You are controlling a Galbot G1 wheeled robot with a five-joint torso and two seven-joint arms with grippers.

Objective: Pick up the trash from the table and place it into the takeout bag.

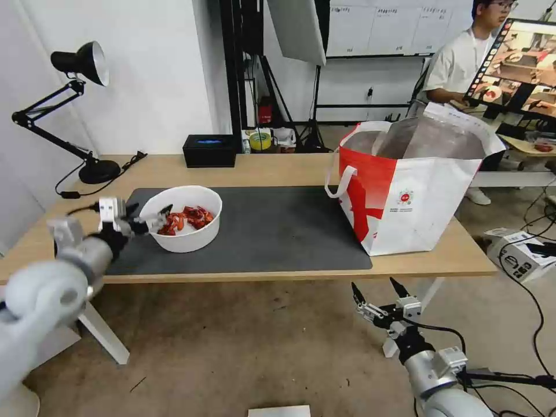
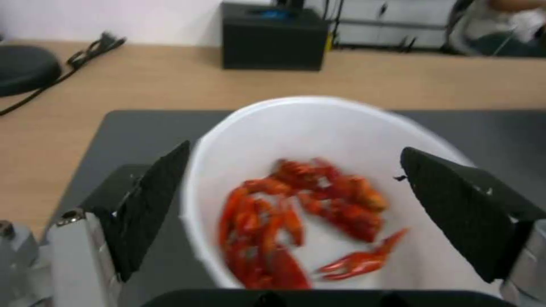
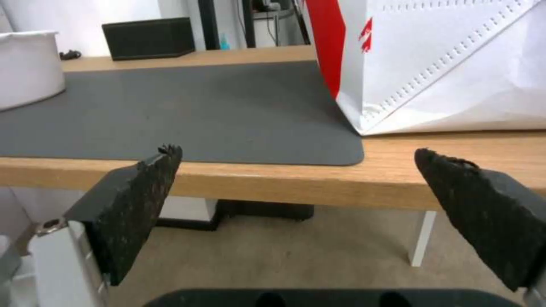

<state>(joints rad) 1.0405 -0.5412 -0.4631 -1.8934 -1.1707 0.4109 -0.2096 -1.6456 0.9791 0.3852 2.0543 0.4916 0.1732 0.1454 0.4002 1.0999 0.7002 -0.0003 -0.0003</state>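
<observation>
Worktop (image 1: 278, 168) held one crayfish-shell bowl (image 1: 184, 218) on one grey mat (image 1: 272, 231) and one takeout bag (image 1: 411, 185); our left claw (image 1: 149, 222) straddled its rim, open, while our right claw (image 1: 376, 292) hung spread, empty, below.

Right end effector (image 3: 296, 170): black textured fingers (image 3: 136, 204) spread wide, below the light-wood counter (image 3: 273, 183) edge. On the counter: dark grey rectangular mat (image 3: 199, 115), white round bowl (image 3: 28, 68), black box (image 3: 149, 37), and white-and-red takeout bag (image 3: 443, 64) partly on the mat's corner.
</observation>
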